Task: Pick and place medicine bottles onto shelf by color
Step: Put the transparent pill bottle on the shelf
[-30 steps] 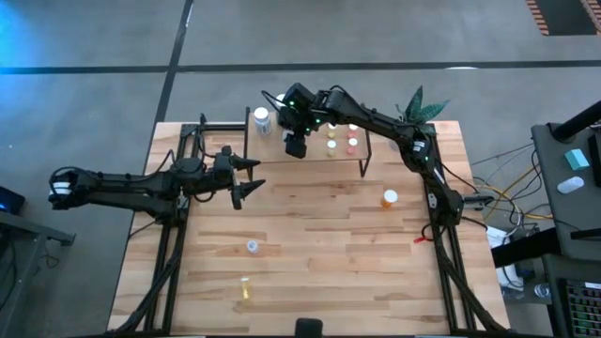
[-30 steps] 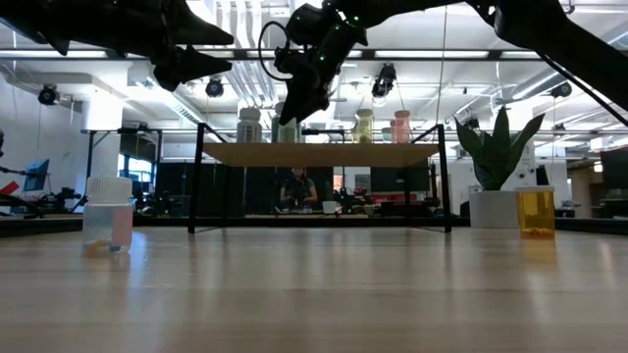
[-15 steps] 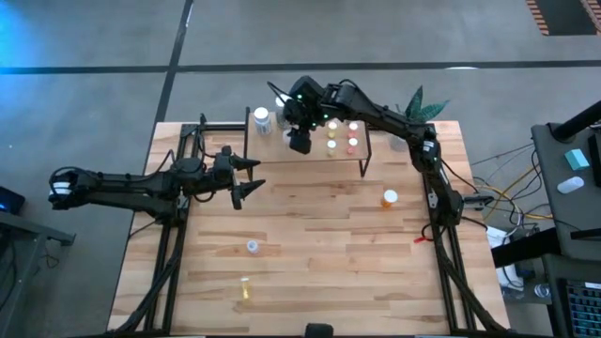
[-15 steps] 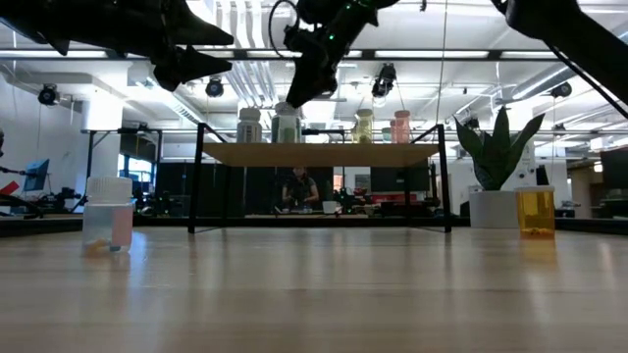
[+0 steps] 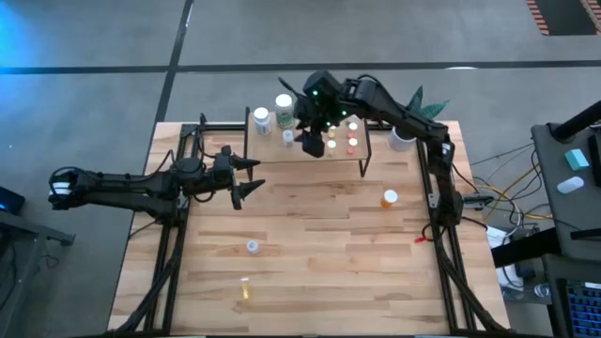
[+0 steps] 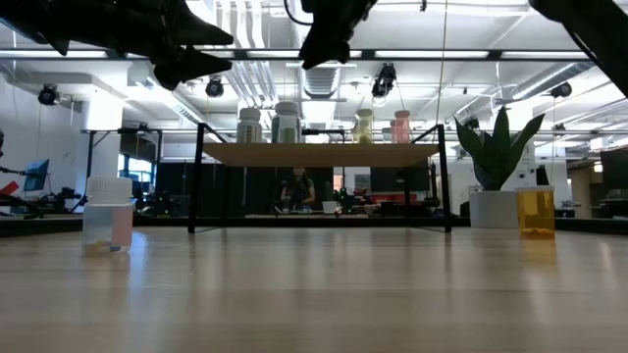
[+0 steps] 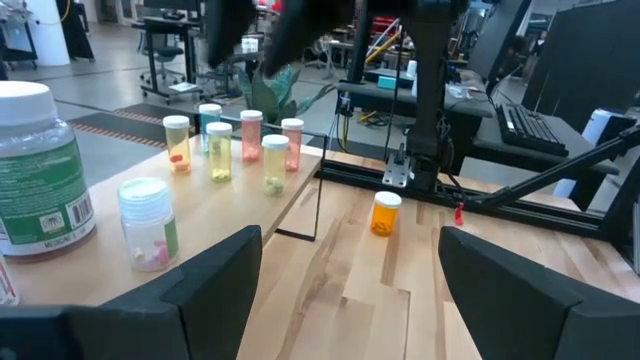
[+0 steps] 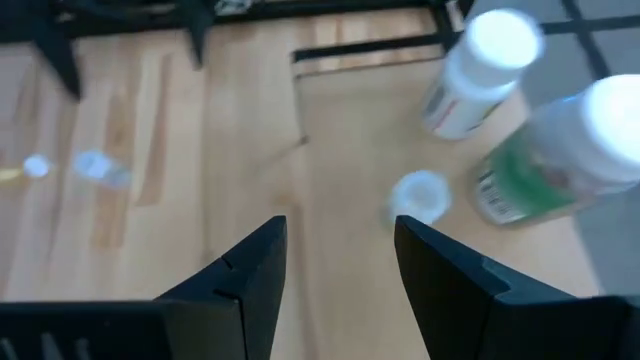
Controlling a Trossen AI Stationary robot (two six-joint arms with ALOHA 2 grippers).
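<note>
Right gripper (image 5: 313, 143) empty, fingers apart, above shelf (image 5: 310, 153) near two white bottles (image 5: 272, 111), left gripper (image 5: 250, 176) spread wide, hovering over bench (image 5: 310, 244)

A light-wood shelf (image 5: 302, 150) on thin black legs carries white-capped bottles: a large white bottle with a green label (image 7: 38, 180), a clear one (image 7: 148, 222), yellow (image 7: 218, 152) and pink (image 7: 250, 135) ones. A lone orange bottle (image 5: 389, 198) stands near the pale plank table's (image 5: 310, 253) right edge.
</note>
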